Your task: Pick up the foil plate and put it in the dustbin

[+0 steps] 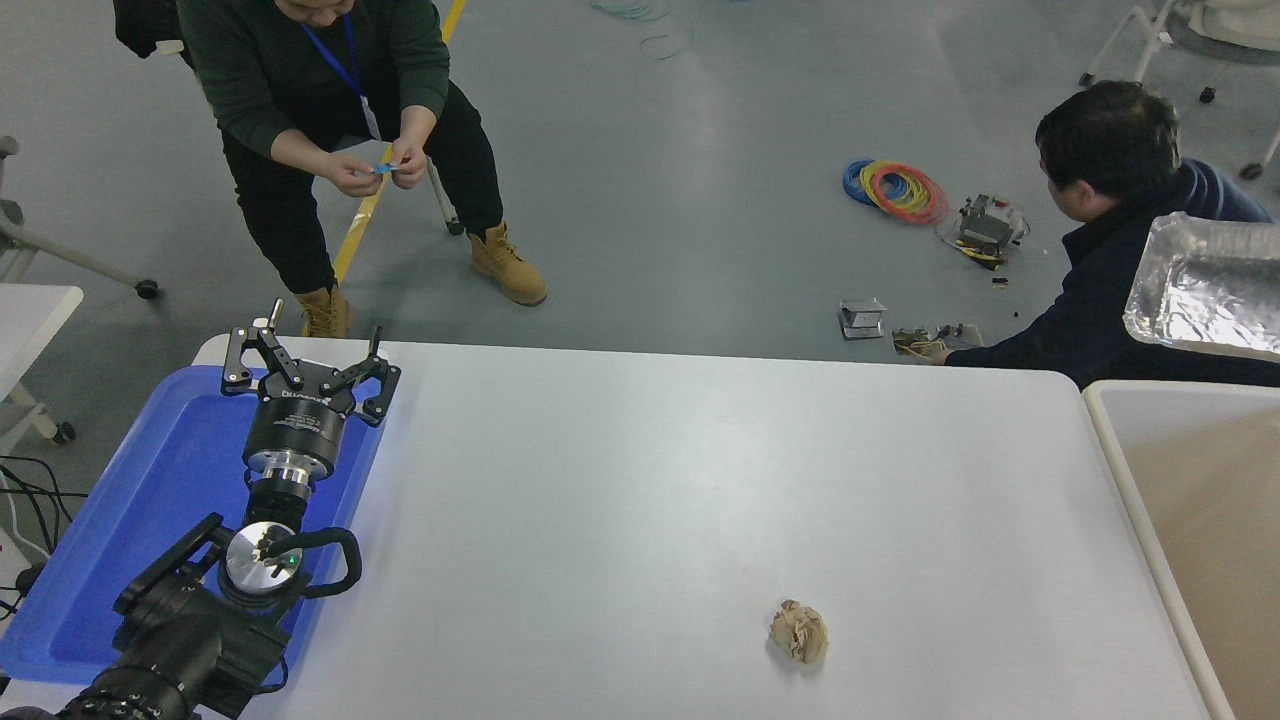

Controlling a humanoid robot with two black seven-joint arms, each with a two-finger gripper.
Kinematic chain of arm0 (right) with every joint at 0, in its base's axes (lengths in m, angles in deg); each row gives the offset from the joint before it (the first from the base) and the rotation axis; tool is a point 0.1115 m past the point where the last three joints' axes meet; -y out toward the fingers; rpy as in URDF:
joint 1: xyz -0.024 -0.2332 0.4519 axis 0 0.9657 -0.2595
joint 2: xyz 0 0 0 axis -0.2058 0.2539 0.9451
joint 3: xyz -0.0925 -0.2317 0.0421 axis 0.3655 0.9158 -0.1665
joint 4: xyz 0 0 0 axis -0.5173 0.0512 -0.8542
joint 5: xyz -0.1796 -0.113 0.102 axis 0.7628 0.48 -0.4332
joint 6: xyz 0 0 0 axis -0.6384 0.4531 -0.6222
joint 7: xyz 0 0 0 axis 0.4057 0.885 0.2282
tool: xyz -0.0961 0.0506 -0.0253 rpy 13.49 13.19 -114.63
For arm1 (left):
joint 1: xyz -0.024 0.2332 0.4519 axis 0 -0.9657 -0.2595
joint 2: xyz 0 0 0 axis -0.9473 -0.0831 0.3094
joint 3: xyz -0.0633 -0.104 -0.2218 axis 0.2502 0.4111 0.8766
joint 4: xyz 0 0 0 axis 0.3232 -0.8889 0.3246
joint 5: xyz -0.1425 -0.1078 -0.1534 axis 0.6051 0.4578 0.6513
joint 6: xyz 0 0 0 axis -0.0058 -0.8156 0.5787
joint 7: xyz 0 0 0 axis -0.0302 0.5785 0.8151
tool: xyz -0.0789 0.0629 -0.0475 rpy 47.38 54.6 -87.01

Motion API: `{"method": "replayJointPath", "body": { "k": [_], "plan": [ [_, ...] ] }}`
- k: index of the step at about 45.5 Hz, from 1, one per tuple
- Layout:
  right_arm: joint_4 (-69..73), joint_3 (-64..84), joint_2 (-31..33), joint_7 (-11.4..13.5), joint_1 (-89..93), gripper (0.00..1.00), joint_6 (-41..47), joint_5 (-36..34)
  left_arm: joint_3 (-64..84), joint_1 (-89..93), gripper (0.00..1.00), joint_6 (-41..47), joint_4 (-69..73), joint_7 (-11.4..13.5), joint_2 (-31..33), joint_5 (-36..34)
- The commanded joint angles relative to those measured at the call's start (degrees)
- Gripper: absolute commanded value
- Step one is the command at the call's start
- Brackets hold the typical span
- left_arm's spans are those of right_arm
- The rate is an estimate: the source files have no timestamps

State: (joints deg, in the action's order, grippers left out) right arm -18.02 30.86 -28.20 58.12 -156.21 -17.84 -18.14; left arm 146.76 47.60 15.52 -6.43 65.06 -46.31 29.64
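Evidently light and easily crushed, the foil plate hangs above the dustbin; I judge its rim the hold, right fingers unseen, left gripper parked with fingers wide.

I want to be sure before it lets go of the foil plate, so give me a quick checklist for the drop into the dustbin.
1. Foil plate lifted off the table: ok, it hangs at the picture's right edge.
2. Plate over the dustbin: cannot tell, it seems beyond the far rim and is partly cut off.
3. Right gripper's hold: cannot tell, it is out of view.
4. Dustbin has room: ok, the beige inside shows nothing.
5. Person crouching close beside the plate: not ok.
6. Left gripper parked open over the blue tray: ok.
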Motion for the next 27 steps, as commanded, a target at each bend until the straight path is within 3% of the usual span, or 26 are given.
{"method": "replayJointPath", "body": {
  "k": [1,27],
  "plan": [
    [-8.0,-2.8,0.6,1.7,11.3,0.00,-5.5,0.0,0.0,0.0,1.00,0.0,0.0,0.0,0.0,0.0],
    [-11.9,-16.5,-0.7,3.5,33.2,0.00,-18.0,0.8,0.0,0.0,1.00,0.0,0.0,0.0,-0.1,0.0]
  ]
}}
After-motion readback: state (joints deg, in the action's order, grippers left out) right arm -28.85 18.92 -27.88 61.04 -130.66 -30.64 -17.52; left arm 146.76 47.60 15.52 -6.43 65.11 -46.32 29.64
